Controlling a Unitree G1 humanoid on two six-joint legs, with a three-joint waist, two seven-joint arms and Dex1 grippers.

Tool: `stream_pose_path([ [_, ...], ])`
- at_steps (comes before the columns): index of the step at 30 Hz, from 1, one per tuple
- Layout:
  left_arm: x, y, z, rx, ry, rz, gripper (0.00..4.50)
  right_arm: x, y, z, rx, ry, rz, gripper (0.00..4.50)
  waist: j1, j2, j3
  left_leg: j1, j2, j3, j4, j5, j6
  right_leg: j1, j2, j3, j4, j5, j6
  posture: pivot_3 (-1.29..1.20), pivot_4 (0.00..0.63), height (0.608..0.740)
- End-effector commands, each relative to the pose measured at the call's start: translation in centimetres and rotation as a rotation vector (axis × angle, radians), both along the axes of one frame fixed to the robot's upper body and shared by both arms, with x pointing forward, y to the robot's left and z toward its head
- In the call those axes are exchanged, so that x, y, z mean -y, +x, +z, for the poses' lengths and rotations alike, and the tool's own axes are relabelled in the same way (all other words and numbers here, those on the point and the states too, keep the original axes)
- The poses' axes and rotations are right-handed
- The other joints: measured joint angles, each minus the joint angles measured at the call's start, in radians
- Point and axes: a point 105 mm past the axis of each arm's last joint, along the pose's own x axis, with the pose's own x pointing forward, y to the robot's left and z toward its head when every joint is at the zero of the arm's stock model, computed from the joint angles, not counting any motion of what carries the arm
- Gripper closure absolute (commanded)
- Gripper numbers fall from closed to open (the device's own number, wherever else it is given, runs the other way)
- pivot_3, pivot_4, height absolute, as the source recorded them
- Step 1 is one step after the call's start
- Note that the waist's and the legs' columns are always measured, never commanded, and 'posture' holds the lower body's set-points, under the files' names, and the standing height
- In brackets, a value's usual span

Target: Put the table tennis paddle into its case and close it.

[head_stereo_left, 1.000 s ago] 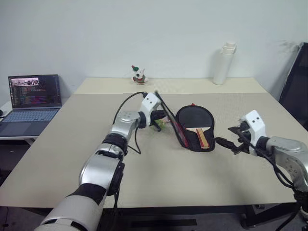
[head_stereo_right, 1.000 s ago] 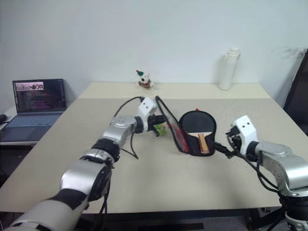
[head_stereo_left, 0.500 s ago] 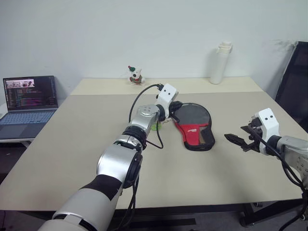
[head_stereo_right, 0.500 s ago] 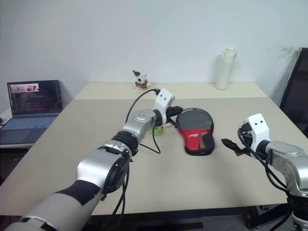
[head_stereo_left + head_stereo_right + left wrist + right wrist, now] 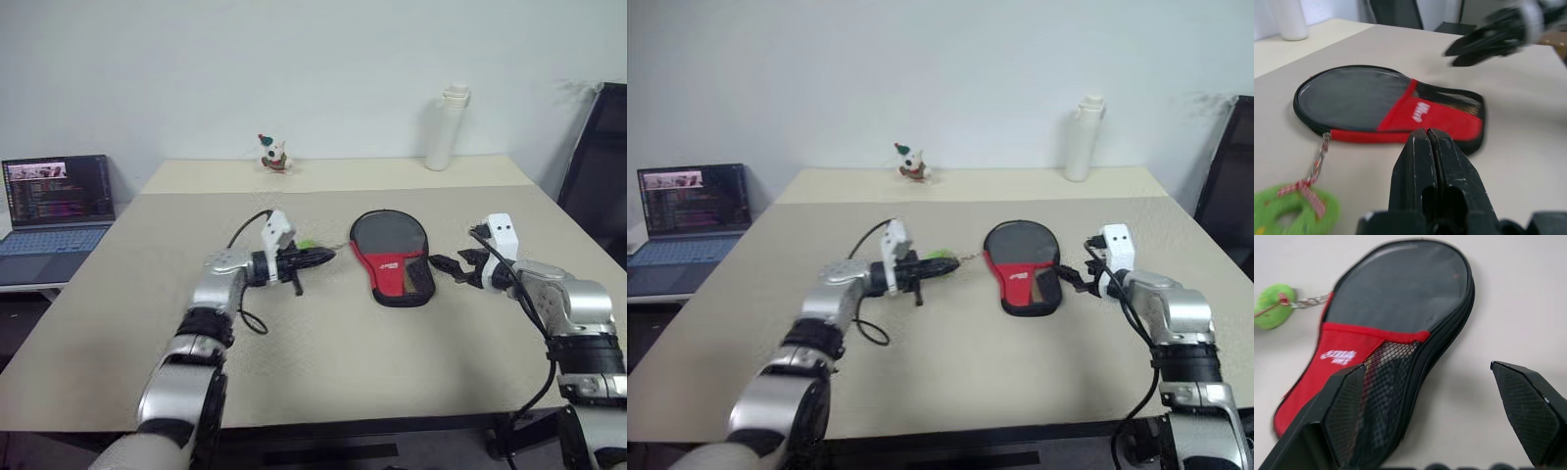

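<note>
Lying on a beige table (image 5: 118,294) by a white wall (image 5: 196,69), the case (image 5: 394,257) flanks pinched left claw (image 5: 323,257) and wide right claw (image 5: 446,265).

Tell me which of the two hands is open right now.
The right hand, beside the case at its mesh pocket end: its two black fingers stand wide apart. The left hand has its fingers pressed together, holding nothing.
</note>
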Motion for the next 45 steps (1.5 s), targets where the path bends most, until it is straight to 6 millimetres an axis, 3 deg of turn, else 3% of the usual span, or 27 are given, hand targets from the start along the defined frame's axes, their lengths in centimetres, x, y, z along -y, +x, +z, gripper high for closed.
stream_pose_path([
  [1, -1.3, -1.1, 3.7, 0.087, -0.046, 0.044, 4.44, -0.1, 1.3, -0.2, 0.016, -0.034, 0.020, 0.00, 0.002, 0.000, 0.000, 0.000, 0.000, 0.000, 0.000, 0.000, 0.000, 0.000, 0.000, 0.000, 0.000, 0.000, 0.000, 0.00, 0.150, 0.740],
  [15, -1.7, -2.2, 3.6, 0.069, -0.042, 0.112, 4.44, -1.2, 2.9, -3.7, -0.070, -0.077, 0.044, 0.00, 0.002, 0.000, 0.000, 0.001, 0.000, -0.001, 0.002, 0.000, 0.000, 0.001, -0.002, -0.001, 0.001, 0.001, 0.001, 0.00, 0.150, 0.740],
  [20, -1.7, -2.2, 3.6, 0.068, -0.035, 0.109, 4.50, -2.4, 2.9, -4.2, -0.096, -0.076, 0.084, 1.20, -0.001, 0.000, 0.000, 0.004, 0.000, -0.001, 0.001, 0.000, 0.000, 0.004, -0.001, 0.000, 0.001, 0.001, 0.001, 0.00, 0.150, 0.740],
  [30, -3.6, -3.4, 2.4, 0.012, 0.030, 0.098, 4.50, -5.2, 2.7, -4.8, -0.149, -0.020, 0.143, 4.49, -0.016, 0.000, 0.000, 0.009, 0.001, -0.001, 0.000, 0.000, 0.000, 0.005, 0.000, 0.003, 0.002, 0.001, 0.000, 0.00, 0.150, 0.740],
  [36, -5.2, -5.3, 1.0, -0.057, 0.097, 0.062, 4.50, -7.2, 2.3, -4.2, -0.177, 0.071, 0.198, 4.49, -0.025, 0.000, 0.000, 0.010, 0.001, -0.002, -0.002, 0.000, 0.000, 0.005, 0.000, 0.003, 0.001, 0.001, 0.000, 0.00, 0.150, 0.740],
  [38, -5.5, -6.6, 0.8, -0.093, 0.110, 0.021, 4.50, -9.0, 1.8, -3.4, -0.181, 0.129, 0.248, 4.49, -0.027, 0.000, 0.000, 0.010, 0.002, -0.002, -0.003, 0.000, 0.000, 0.005, 0.000, 0.003, 0.001, 0.001, 0.000, 0.00, 0.150, 0.740],
  [41, -5.1, -8.3, 0.3, -0.140, 0.134, -0.045, 4.50, -10.8, 0.7, -2.8, -0.189, 0.180, 0.283, 4.49, -0.030, 0.000, 0.000, 0.009, 0.003, -0.002, -0.004, 0.000, 0.000, 0.004, 0.000, 0.003, 0.001, 0.001, 0.000, 0.00, 0.150, 0.740],
  [45, -4.8, -9.2, 0.0, -0.153, 0.157, -0.075, 4.50, -12.9, -1.7, -3.1, -0.212, 0.202, 0.326, 4.49, -0.026, 0.000, 0.000, 0.009, 0.004, -0.005, -0.003, 0.000, 0.000, 0.004, 0.000, 0.001, 0.002, 0.001, 0.000, 0.00, 0.150, 0.740],
])
